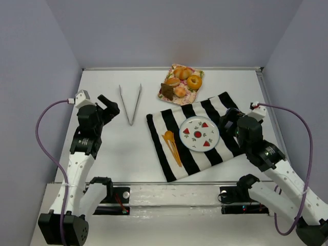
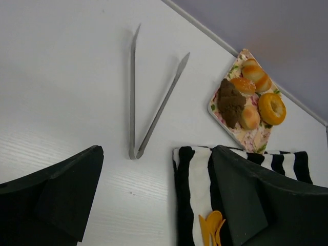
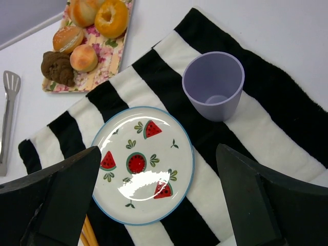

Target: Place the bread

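Bread for this job, the dark brown lumpy piece (image 3: 57,67) and the golden-orange round piece (image 3: 83,57), lies on the floral tray (image 3: 105,62) at the far side of the surface (image 1: 118,148). Both sit along the tray's near edge, the dark one at the left corner and the round one just to its right, so close that I cannot tell whether they touch. A ring-shaped bagel (image 3: 111,16) sits further back on the same tray. The watermelon plate (image 3: 179,169) on the striped cloth (image 1: 164,125) carries nothing. By my reading no part of the placing is done: both pieces have yet to be picked up, carried nearer and set down, most likely on that plate.

The left hand (image 2: 158,151) is spread wide and empty over bare surface, with the tongs (image 2: 132,92) lying just beyond it, their joined end toward it. The right hand (image 3: 158,149) is likewise spread wide, grasping nothing, held over the right part of the cloth beside the plate.

Left of the cloth, only the tongs interrupt the bare surface. The tray's far side lies close to the raised far rim, so an approach from the near side looks easiest. The purple cup (image 3: 213,84) stands upright just right and far of the plate, and the orange cutlery (image 1: 171,146) lies on the cloth just to the plate's left. Both narrow the landing room at its sides.
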### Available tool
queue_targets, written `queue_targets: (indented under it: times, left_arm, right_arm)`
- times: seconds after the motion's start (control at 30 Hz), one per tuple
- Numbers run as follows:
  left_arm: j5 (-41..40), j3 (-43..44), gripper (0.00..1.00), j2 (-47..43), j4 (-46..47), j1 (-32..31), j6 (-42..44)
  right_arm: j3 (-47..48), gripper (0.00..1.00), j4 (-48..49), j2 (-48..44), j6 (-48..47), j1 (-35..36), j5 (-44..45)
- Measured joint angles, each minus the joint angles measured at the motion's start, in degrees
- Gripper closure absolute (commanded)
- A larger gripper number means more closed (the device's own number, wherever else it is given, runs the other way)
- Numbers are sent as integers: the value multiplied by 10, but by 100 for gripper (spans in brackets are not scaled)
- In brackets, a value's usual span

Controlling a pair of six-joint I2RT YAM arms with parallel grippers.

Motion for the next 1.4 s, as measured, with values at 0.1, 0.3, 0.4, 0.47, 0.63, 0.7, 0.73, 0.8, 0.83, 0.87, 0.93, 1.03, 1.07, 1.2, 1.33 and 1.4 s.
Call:
queue_targets:
  times: [0.1,0.3,0.4,0.47,0.63,0.7,0.73,0.8,0.83,0.87,0.93,1.03,1.07,1.2,1.33,1.4]
  left_arm:
    - [43,0,1,11,25,-5,22]
    - [77,7,1,86,53,-29,72]
    - [66,25,1,170,51,-44,96]
    - [61,39,1,219,42,-49,108]
    - [51,77,1,332,28,-51,135]
    - [50,97,1,368,20,-51,153]
    - [50,106,1,380,19,-51,159]
    - [53,127,1,412,18,-51,175]
    - [54,136,1,424,18,-51,180]
    - [55,150,1,442,14,-51,188]
    - [56,175,1,472,13,-51,202]
    - [73,201,1,508,12,-51,224]
    - [77,210,1,518,9,-51,231]
    - [83,248,1,560,-6,-51,251]
    - [80,292,1,612,-17,-51,265]
    - [78,316,1,639,-28,-51,272]
  right_arm:
    - [0,0,0,-5,0,0,0]
    - [-1,0,4,-8,-5,0,-1]
    - [-3,0,6,-8,-8,0,-3]
    - [-4,0,7,-8,-10,0,-5]
    - [-12,0,21,-7,-15,0,-5]
    - [-13,0,21,-4,-15,0,-5]
    - [-13,0,22,-2,-16,0,-4]
    - [-13,0,23,-2,-18,0,-4]
    - [-13,0,25,-2,-19,0,-4]
    - [-14,0,28,-2,-19,0,-4]
    - [-17,0,31,-4,-20,0,-4]
    - [-23,0,31,-9,-20,0,-2]
    - [-23,0,31,-10,-21,0,0]
    - [-24,0,32,-16,-23,0,4]
    - [-25,0,32,-18,-24,0,7]
    - [-27,0,33,-18,-24,0,9]
